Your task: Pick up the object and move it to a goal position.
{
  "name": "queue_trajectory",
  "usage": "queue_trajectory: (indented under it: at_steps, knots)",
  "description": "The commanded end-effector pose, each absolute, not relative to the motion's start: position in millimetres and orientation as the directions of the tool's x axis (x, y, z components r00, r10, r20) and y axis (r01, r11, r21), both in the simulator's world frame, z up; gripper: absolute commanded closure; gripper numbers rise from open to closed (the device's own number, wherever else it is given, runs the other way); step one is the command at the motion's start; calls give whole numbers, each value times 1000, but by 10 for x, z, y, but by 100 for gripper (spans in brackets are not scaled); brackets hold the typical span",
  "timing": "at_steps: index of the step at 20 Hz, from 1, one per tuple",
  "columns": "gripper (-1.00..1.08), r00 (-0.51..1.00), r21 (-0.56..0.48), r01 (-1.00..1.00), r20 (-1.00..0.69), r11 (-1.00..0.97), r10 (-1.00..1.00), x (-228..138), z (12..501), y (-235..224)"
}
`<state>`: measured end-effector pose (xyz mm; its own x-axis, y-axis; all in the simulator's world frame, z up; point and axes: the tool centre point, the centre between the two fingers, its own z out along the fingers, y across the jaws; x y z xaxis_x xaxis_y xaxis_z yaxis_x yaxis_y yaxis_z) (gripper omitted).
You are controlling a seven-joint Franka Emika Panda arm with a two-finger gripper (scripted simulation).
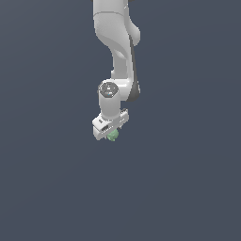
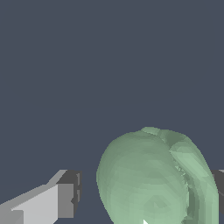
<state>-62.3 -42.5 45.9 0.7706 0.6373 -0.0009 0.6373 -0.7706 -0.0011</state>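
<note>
The jaws stand apart: in the wrist view one grey-padded finger (image 2: 65, 199) has a clear strip of dark ground between its pad and the pale green object (image 2: 153, 179), while the other finger (image 2: 220, 186) shows only as a sliver at the picture's edge, right against the object's far flank, though whether it actually touches cannot be told. The object is roundish and slightly lumpy, with a ridged fold along the side nearest that second finger, and it sits between the two fingers, off-centre toward the second one. In the exterior view the object (image 1: 113, 136) peeps out as a small green blob just under the white gripper (image 1: 111, 132), whose head is much larger than it and hides most of it. Above the head, the white arm (image 1: 117, 47) rises through a round wrist joint to the picture's top edge. Everything around is a plain dark blue-grey surface (image 1: 47, 188), without visible edges or corners to place the object by.
</note>
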Motion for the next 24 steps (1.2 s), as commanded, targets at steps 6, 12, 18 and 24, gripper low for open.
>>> queue_trajectory:
  at_steps: [6, 12, 18, 24]
  knots:
    - [108, 770, 0, 638, 0, -770, 638, -614, 396, -426]
    - [108, 770, 0, 638, 0, -770, 638, -614, 396, -426]
    - [108, 771, 1, 637, 1, -771, 637, -591, 444, -408]
    - [108, 771, 1, 637, 1, -771, 637, -492, 649, -289]
